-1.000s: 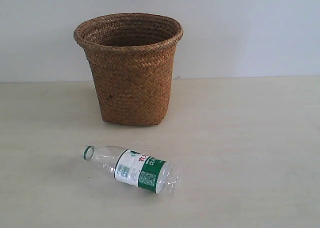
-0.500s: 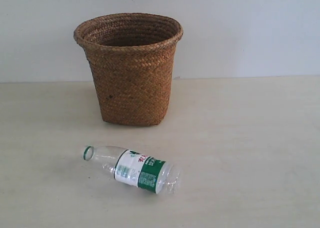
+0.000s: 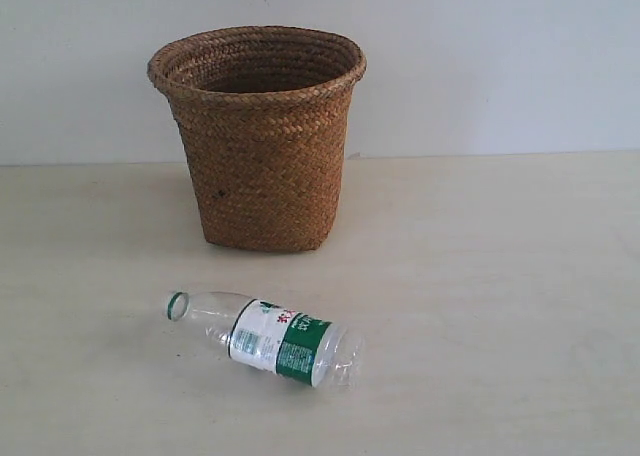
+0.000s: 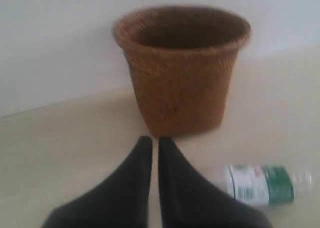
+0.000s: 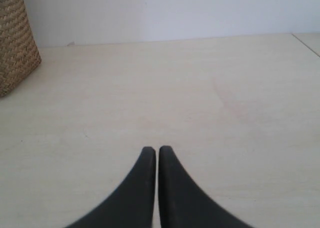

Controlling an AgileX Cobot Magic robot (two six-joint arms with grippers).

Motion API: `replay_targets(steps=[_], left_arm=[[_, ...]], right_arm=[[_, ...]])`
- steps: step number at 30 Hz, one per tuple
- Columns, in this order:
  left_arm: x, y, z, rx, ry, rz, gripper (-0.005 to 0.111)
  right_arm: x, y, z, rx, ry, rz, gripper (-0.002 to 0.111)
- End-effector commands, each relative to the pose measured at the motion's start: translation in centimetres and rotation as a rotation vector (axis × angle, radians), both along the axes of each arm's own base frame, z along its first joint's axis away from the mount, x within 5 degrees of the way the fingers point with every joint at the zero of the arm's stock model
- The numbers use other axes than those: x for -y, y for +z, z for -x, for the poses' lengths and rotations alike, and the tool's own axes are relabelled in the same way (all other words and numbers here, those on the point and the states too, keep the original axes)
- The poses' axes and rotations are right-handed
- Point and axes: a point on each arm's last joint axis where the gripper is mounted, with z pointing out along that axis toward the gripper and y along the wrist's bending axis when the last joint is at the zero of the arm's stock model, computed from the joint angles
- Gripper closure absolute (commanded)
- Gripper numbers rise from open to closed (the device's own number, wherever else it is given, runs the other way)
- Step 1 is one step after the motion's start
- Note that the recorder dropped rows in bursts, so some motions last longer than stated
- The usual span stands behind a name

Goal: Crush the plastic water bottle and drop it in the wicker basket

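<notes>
Bottle (image 3: 268, 339) lies on its side on the counter (image 3: 500, 276), in front of the basket (image 3: 262, 141) and well apart from it, nothing touching it. In the ext. view its green-ringed neck points left and the base sits to the right, a bit nearer the camera. The label wraps the middle, w/ a green band on the base side. Body looks round, not flattened.

Basket stands upright at the back of the counter, close to the pale wall (image 3: 500, 56), mouth up. Inside is dark, so contents can't be told.

Left gripper (image 4: 155, 143): clenched, fingers nearly together w/ only a thin slit between, grasping nothing. It's above the counter, aimed at the basket's base. Bottle shows off to one side of it, blurred, not in contact.

Right gripper (image 5: 157, 152): also clenched, same thin slit, nothing held. It hangs over bare counter, w/ just an edge of the basket in its view.
</notes>
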Motion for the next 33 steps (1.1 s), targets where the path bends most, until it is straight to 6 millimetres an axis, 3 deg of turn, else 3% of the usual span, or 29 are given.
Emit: replay_targets(steps=[1, 5, 7, 11, 17, 19, 24, 33], left_arm=[[2.3, -2.2, -4.1, -0.223, -0.46, -0.449, 0.103], [3.2, -7.2, -8.9, -0.299, -0.752, -0.679, 0.103], [3.4, -10.1, -11.4, -0.331, -0.777, -0.722, 0.103], [3.8, -12.8, -13.8, -0.343, -0.749, -0.753, 0.097], [6.3, -15.5, -15.6, -0.247, -0.851, -0.92, 0.057], [6.9, -16.2, -15.8, -0.196, -0.903, -1.016, 0.05], [7.9, -17.4, -16.4, -0.13, -0.943, -1.144, 0.049], [8.0, -19.9, -17.6, -0.148, -0.904, -1.152, 0.049]], right_arm=[[0.0, 0.1, 0.0, 0.008, -0.002, 0.006, 0.108], [0.0, 0.1, 0.0, 0.008, -0.002, 0.006, 0.108], [0.0, 0.1, 0.0, 0.008, -0.002, 0.006, 0.108], [0.0, 0.1, 0.0, 0.008, -0.002, 0.006, 0.108], [0.0, 0.1, 0.0, 0.008, -0.002, 0.006, 0.108], [0.0, 0.1, 0.0, 0.008, -0.002, 0.006, 0.108], [0.0, 0.1, 0.0, 0.008, -0.002, 0.006, 0.108], [0.0, 0.1, 0.0, 0.008, -0.002, 0.006, 0.108]])
